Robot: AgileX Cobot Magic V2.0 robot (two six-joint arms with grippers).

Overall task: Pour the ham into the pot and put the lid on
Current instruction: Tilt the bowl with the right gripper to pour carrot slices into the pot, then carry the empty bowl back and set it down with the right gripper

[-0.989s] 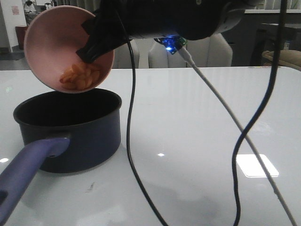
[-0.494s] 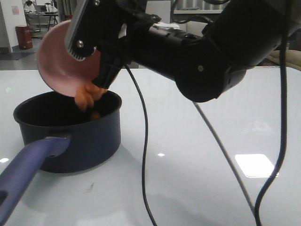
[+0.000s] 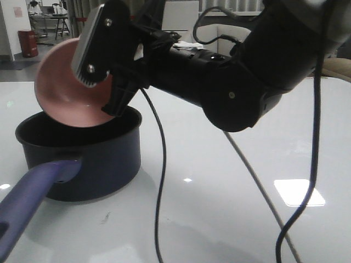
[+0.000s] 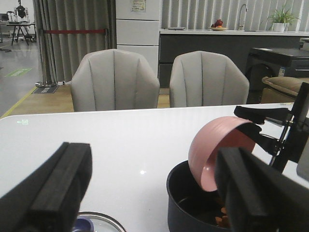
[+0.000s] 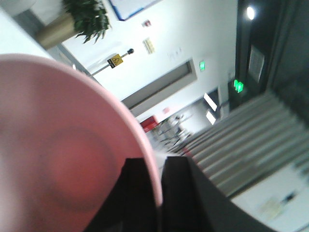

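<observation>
**Pink bowl tipped over the pot, ham inside**

A few small orange-pink ham bits (image 4: 222, 221) lie on the black floor of the one dark navy saucepan (image 3: 82, 159), at the lower left of the front view, its long purple-blue handle (image 3: 30, 203) reaching toward the bottom-left corner. Directly above the pot's rim, one round pink bowl (image 3: 68, 90) hangs steeply tilted. The right gripper (image 3: 107, 76) pinches the bowl's rim between its black fingers (image 5: 140, 193). The left gripper (image 4: 154, 188) stands spread wide and holds nothing. One clear glass lid with a blue knob (image 4: 91, 224) shows partly at the bottom edge of the left wrist view.
</observation>
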